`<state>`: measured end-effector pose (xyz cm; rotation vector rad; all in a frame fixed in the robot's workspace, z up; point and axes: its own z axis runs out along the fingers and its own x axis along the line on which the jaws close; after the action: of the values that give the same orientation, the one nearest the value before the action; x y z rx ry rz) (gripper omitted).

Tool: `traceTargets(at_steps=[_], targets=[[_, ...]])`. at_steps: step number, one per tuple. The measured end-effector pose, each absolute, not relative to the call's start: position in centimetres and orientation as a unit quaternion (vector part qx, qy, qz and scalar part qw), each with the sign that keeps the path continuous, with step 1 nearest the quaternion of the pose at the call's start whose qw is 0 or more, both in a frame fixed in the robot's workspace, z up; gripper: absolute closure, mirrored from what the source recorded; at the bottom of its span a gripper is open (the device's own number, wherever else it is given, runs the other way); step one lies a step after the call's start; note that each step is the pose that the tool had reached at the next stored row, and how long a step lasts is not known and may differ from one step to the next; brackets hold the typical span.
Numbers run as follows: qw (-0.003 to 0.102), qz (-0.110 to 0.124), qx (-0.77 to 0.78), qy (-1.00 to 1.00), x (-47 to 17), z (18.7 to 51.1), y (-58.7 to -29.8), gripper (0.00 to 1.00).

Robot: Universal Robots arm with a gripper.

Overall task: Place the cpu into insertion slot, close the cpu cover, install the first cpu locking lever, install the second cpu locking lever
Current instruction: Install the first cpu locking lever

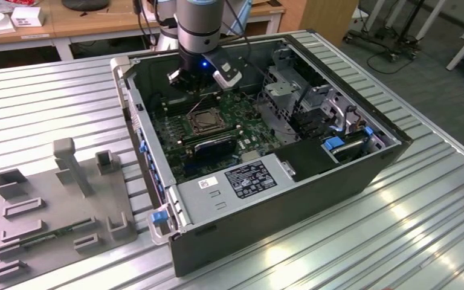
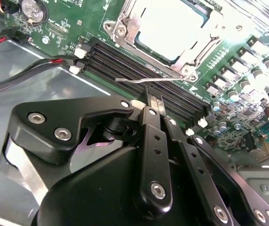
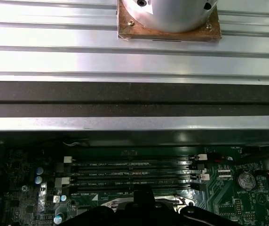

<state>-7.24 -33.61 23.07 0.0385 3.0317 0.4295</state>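
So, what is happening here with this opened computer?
A robot arm reaches into an open computer case that stands on a ribbed metal table. The cpu already sits in the insertion slot, and the cpu cover appears to lie down over it. In the second wrist view the gripper, fingers shut, is close beside a thin locking lever that sticks out over the memory slots. Whether they touch, I cannot tell.
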Motion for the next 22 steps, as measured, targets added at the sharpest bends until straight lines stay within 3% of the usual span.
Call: traceTargets(at_steps=[22], targets=[[0.039,0.143,0.013,0.989,-6.7,21.9,-33.6,0.89]])
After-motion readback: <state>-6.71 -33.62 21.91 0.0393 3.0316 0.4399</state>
